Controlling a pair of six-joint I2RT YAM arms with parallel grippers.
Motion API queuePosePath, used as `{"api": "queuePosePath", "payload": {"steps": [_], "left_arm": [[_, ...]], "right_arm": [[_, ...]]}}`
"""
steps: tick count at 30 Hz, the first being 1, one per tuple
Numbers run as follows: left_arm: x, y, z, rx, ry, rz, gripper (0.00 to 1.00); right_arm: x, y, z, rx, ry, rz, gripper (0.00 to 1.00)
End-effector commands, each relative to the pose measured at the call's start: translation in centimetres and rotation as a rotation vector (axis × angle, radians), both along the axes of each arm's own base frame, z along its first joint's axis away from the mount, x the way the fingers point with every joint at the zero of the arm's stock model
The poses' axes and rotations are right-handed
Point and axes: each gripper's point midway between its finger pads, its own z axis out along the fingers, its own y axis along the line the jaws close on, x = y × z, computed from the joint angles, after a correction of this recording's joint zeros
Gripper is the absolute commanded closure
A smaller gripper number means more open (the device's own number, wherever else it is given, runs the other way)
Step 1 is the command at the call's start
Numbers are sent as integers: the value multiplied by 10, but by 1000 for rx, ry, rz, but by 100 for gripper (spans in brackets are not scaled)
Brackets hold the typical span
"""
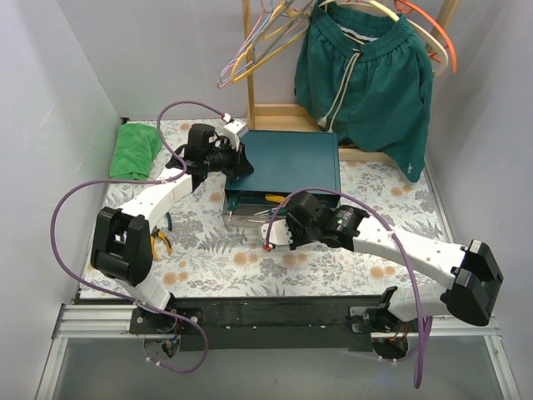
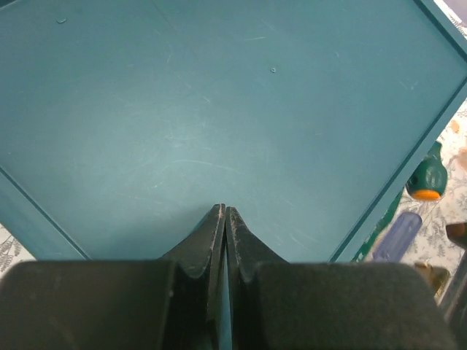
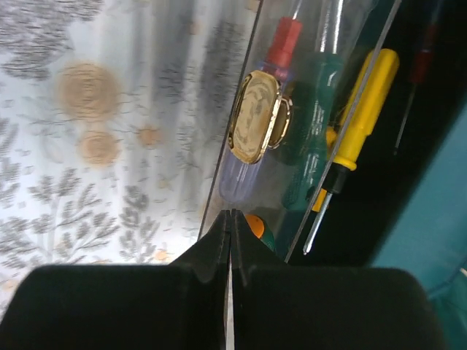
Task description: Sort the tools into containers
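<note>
The dark teal box (image 1: 291, 162) stands mid-table with one clear drawer (image 1: 250, 218) pulled out at its front. My left gripper (image 1: 241, 163) is shut and empty, its tips (image 2: 225, 211) just over the box's flat top (image 2: 219, 109). My right gripper (image 1: 280, 227) is shut and empty, its tips (image 3: 230, 216) at the drawer's clear front wall below the brass pull (image 3: 255, 117). Inside the drawer lie a blue-red screwdriver (image 3: 281, 44), a green one (image 3: 314, 131) and a yellow one (image 3: 363, 102). Orange-and-black pliers (image 1: 163, 242) lie on the cloth beside my left arm.
A folded green cloth (image 1: 136, 150) lies at the back left. A wooden rack (image 1: 275, 108) behind the box holds coloured hangers (image 1: 258, 42) and green shorts (image 1: 366, 75). Grey walls close in both sides.
</note>
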Motion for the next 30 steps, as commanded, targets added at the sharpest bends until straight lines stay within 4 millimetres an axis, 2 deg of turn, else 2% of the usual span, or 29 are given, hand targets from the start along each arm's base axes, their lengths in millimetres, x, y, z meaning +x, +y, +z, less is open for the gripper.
{"api": "queuePosePath", "payload": {"steps": [1, 7, 14, 18, 19, 20, 21, 22, 23, 24, 26, 30], "left_arm": [[-2, 12, -26, 91, 39, 25, 100], [-10, 11, -40, 97, 74, 11, 100], [-15, 11, -45, 97, 82, 14, 100], [-18, 13, -47, 98, 81, 15, 100], [-18, 12, -46, 95, 82, 15, 100], [-18, 12, -46, 94, 80, 16, 100], [-18, 12, -45, 89, 81, 17, 100], [-18, 11, -42, 82, 76, 17, 100], [-18, 10, -40, 73, 78, 18, 100], [-17, 9, -36, 66, 73, 16, 100], [-16, 7, -28, 51, 59, 13, 100], [-16, 7, -21, 45, 48, 14, 100]], "right_arm": [[50, 4, 35, 76, -285, -83, 99], [65, -2, 32, 87, -381, -129, 99], [97, -7, 31, 119, -429, -234, 99], [109, -6, 38, 149, -431, -269, 99], [107, -3, 38, 158, -400, -268, 99], [93, 13, 31, 196, -294, -188, 98], [71, 8, 14, 155, -155, -164, 77], [60, 18, 20, 189, -81, -126, 65], [35, 33, 15, 242, 50, -40, 55], [22, 34, 11, 247, 116, -22, 45], [2, 38, 1, 277, 235, -24, 39], [-2, 37, -13, 285, 281, -51, 38]]}}
